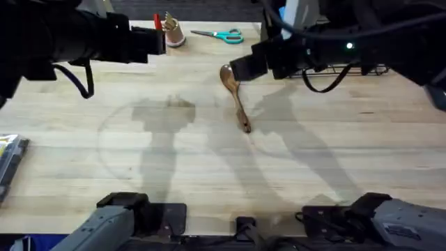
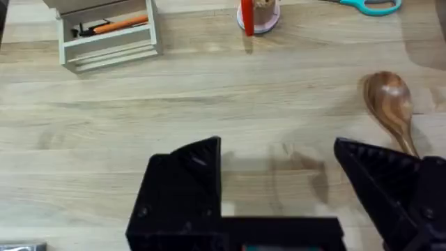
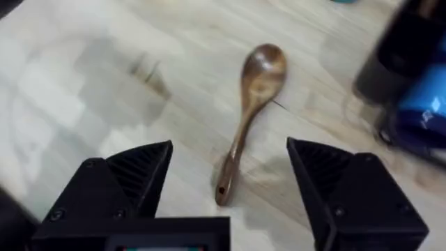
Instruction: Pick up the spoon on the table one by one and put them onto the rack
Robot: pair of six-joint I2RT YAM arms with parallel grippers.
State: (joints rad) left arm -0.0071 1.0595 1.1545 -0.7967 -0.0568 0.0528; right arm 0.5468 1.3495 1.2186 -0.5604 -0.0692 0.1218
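A brown wooden spoon (image 1: 235,94) lies on the pale table (image 1: 209,160), bowl toward the far side and handle toward me. My right gripper (image 1: 244,68) hovers open just right of the spoon's bowl. In the right wrist view the spoon (image 3: 251,104) lies whole between and beyond the open gripper (image 3: 230,174), untouched. My left gripper (image 1: 157,38) is at the far left, open and empty (image 2: 279,181). Its wrist view has the spoon's bowl (image 2: 389,101) off to one side. Black wires of the rack (image 1: 362,69) peek out behind the right arm; most of it is hidden.
Teal-handled scissors (image 1: 219,35) and a small tan cup with a red item (image 1: 172,31) sit at the far edge. A beige box (image 2: 108,31) holding an orange tool stands beyond the left gripper. A flat packet (image 1: 10,160) lies at the left edge.
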